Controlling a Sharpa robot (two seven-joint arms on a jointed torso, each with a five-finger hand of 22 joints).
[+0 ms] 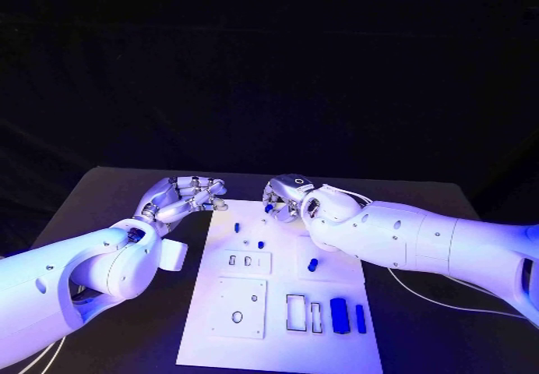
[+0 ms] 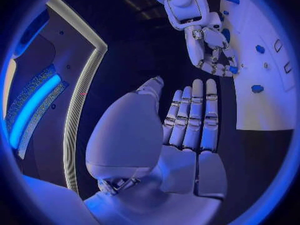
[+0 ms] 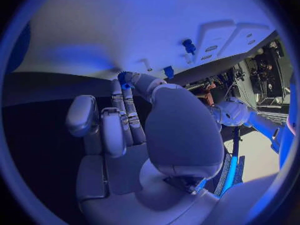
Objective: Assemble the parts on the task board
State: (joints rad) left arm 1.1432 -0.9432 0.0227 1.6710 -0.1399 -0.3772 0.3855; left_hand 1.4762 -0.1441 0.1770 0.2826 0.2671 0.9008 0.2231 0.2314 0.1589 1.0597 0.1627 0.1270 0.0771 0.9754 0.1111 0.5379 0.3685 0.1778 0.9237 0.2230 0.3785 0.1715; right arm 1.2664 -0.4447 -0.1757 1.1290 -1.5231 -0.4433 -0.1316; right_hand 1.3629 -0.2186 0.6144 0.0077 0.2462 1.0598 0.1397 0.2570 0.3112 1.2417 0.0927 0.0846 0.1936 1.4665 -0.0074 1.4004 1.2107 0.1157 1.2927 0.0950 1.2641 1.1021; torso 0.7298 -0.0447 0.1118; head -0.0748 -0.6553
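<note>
White task board (image 1: 281, 327), blue parts (image 1: 338, 315), black table (image 1: 135, 327).

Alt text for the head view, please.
The right hand pinches a small blue part over the far end of the white task board. The left hand hovers open beside that end; other blue parts lie on the board.

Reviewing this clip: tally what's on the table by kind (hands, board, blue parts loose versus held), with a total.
Hands: 2, left hand and right hand
Task board: 1
Blue parts on the board, plainly seen: 5
Blue part at the right hand's fingertips: 1
Total: 9
</note>
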